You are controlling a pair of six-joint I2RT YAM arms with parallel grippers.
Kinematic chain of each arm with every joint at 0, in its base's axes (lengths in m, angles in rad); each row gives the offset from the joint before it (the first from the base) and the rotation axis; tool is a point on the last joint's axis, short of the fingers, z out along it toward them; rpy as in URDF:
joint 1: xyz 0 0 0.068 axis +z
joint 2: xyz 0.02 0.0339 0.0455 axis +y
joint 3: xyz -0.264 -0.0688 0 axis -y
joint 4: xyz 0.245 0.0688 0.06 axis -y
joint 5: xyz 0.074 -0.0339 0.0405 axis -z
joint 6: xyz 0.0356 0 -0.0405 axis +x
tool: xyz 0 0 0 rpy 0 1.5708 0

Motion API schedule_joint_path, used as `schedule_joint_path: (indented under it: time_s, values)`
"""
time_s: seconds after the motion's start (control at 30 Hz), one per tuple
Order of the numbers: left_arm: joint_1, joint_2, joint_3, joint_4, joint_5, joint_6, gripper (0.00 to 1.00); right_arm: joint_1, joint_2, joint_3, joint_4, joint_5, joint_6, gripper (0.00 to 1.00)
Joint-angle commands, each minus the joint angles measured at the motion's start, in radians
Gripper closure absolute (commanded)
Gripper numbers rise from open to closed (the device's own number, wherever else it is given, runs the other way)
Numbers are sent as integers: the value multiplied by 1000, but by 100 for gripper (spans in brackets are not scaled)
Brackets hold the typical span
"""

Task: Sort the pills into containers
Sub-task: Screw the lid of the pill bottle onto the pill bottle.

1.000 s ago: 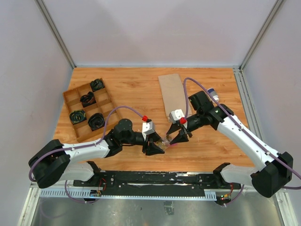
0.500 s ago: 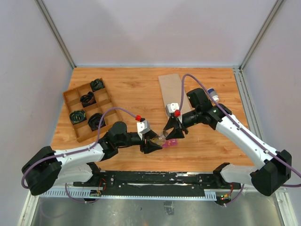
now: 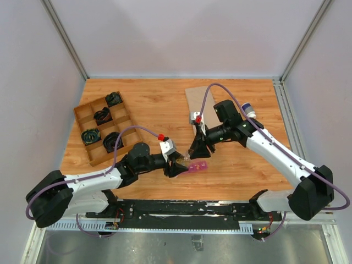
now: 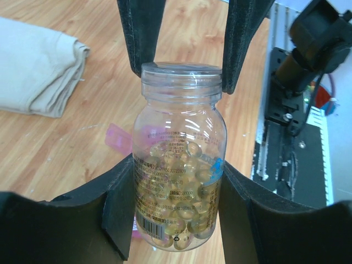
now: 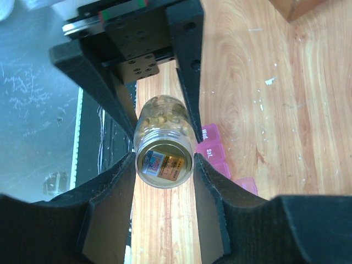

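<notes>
**Hold.** My left gripper (image 3: 177, 165) is closed part-way on the body of the clear bottle (image 4: 179, 143) – fingers narrow, clamped on both sides of the label, with yellow pills heaped inside. My right gripper (image 5: 164, 160) is set on the same bottle at the neck end, and its fingers (image 4: 242, 38) press the rim from both sides. This two-point grip lets one hand brace the body while the other works the neck. The mouth is still sealed by a clear screw cap.

**Position.** In the overhead view the bottle hangs low of centre, between my two wrists and above the table (image 3: 148, 104).

**Target.** The containers (image 3: 198, 166) – a pink strip – lie on the wood just beside and beneath the bottle. That nearness suits a short tip once the mouth is free.

**Risk.** As I judge it, tipping too steeply would spill many pills at once.
</notes>
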Motion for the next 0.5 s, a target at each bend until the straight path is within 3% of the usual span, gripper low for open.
schedule_joint_path:
  time_s: [0.0,0.17,0.3,0.47]
  values:
    - [-3,-13,51,100,-145,25,100,14,39,-10,77,140,256,64]
    - [-3,14,43,105,-247,20,100,14,63,-62,190,220,410,63]
    - [-3,40,36,120,-229,22,100,7,85,-68,237,150,453,58]
    - [-3,66,-3,156,-192,21,100,-34,51,-53,247,44,446,36]
